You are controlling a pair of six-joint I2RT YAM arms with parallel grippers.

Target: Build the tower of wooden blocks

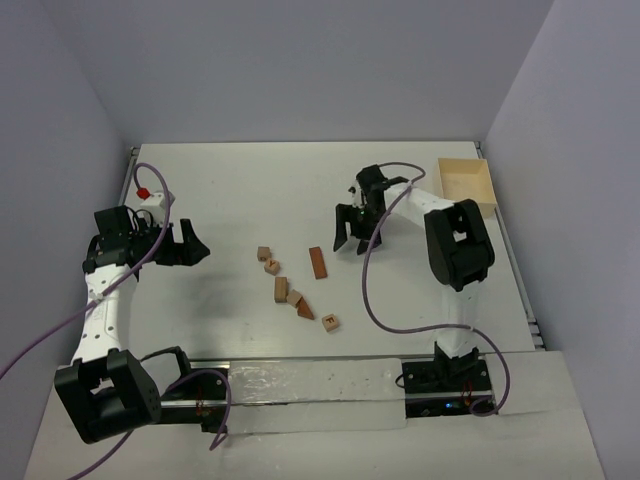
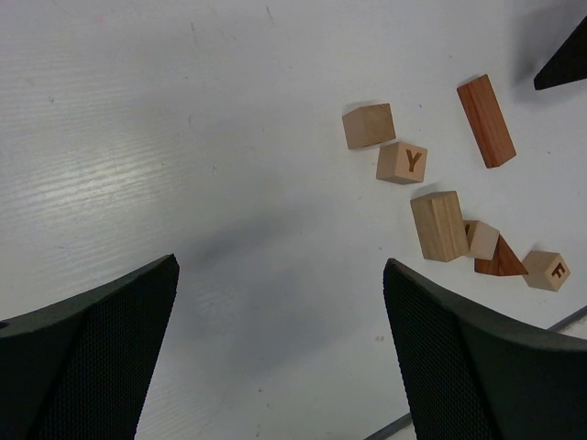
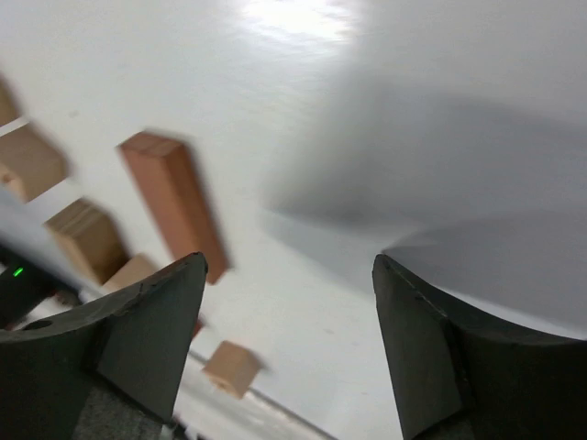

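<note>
No tower stands; the wood blocks lie scattered at mid-table. In the top view there are a reddish-brown bar (image 1: 318, 262), a plain tan cube (image 1: 263, 254), a "Y" cube (image 1: 271, 266), a tan oblong (image 1: 281, 289), a reddish-brown wedge (image 1: 304, 310) and an "F" cube (image 1: 330, 322). My left gripper (image 1: 198, 246) is open and empty, left of the blocks. My right gripper (image 1: 354, 244) is open and empty, just right of the bar. The left wrist view shows my open left gripper (image 2: 280, 266), the bar (image 2: 486, 120), the "Y" cube (image 2: 402, 162) and the oblong (image 2: 439, 225). The right wrist view shows my open right gripper (image 3: 289, 261) and the bar (image 3: 174, 202).
An open light-wood square box (image 1: 467, 183) sits at the far right corner. A small white and red object (image 1: 148, 195) is at the far left. Grey walls close the table's back and sides. Purple cables hang from both arms.
</note>
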